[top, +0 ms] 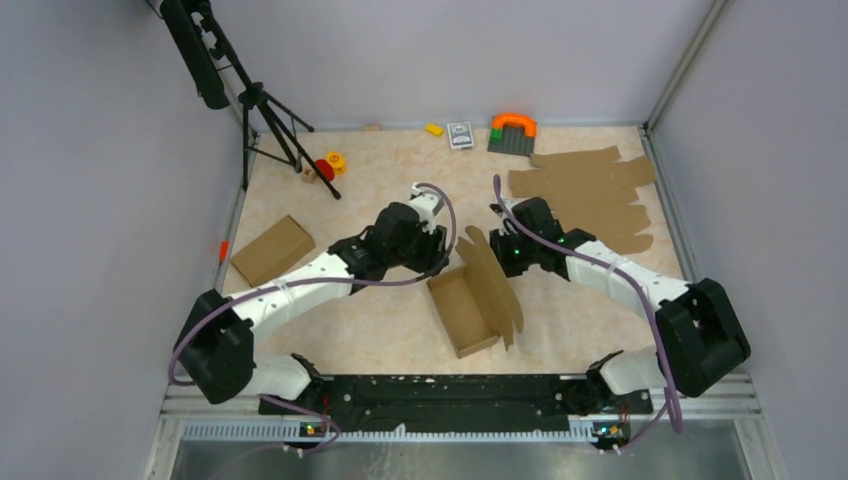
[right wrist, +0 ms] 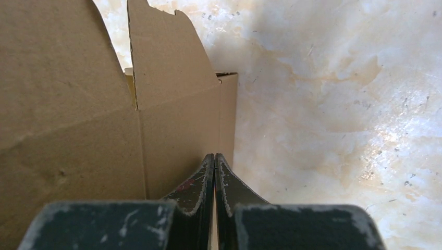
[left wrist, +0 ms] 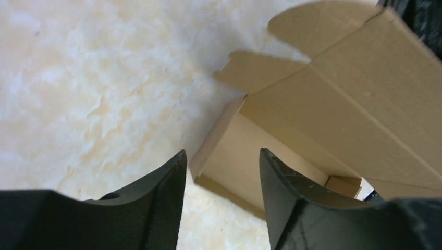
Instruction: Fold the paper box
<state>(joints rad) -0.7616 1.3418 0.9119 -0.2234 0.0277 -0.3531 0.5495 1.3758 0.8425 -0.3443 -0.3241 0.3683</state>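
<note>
Our left gripper [left wrist: 223, 153] hangs, jaws apart, over a corner of the plain brown cardboard paper box [top: 462, 312], which we see mid-way on the pale table [top: 390, 335]. Our right gripper [right wrist: 215, 156], jaws together, sits beside its raised lid [top: 492, 275].

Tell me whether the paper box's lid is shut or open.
Open: the paper box has its lid standing raised along one side, and the empty inside shows from above.
</note>
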